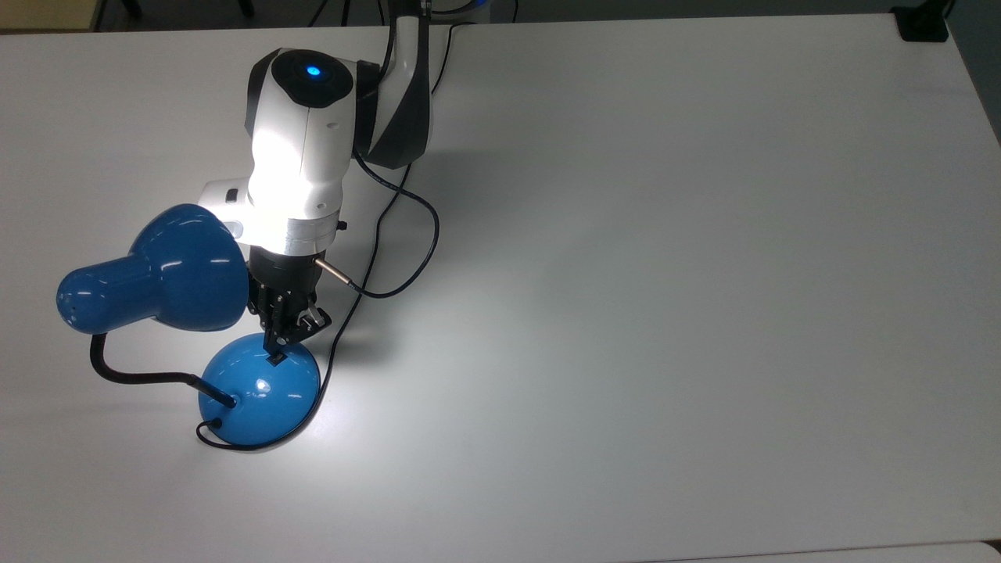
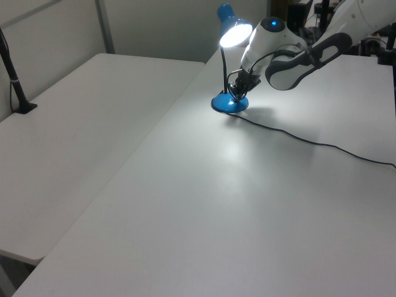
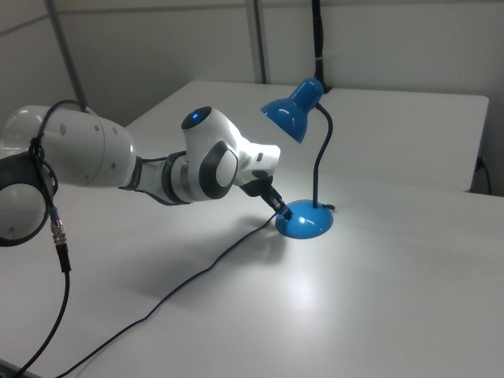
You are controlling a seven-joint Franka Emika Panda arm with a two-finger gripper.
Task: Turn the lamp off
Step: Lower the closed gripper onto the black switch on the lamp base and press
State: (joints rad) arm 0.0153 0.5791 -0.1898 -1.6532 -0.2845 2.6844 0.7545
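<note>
The lamp is lit and throws a bright patch on the white table (image 1: 665, 313). Its blue shade (image 1: 168, 270) hangs at the top view's left, joined by a black bendy neck (image 1: 133, 378) to the round blue base (image 1: 258, 391). My gripper (image 1: 275, 356) is shut and points down. Its tip touches the top of the base where the small black switch sits, and it covers that switch. In the left view the gripper (image 2: 236, 94) sits over the base (image 2: 229, 104) under the glowing shade (image 2: 234, 32). The right view has the gripper (image 3: 283, 209) at the base's (image 3: 309, 223) left edge.
The lamp's thin black cord (image 1: 344, 328) runs from the base past my arm toward the table's far edge. A second cable (image 1: 426, 250) loops from my wrist. A black clamp (image 1: 921, 23) sits at the top view's upper right corner. A black post (image 2: 15, 80) stands on a neighbouring table.
</note>
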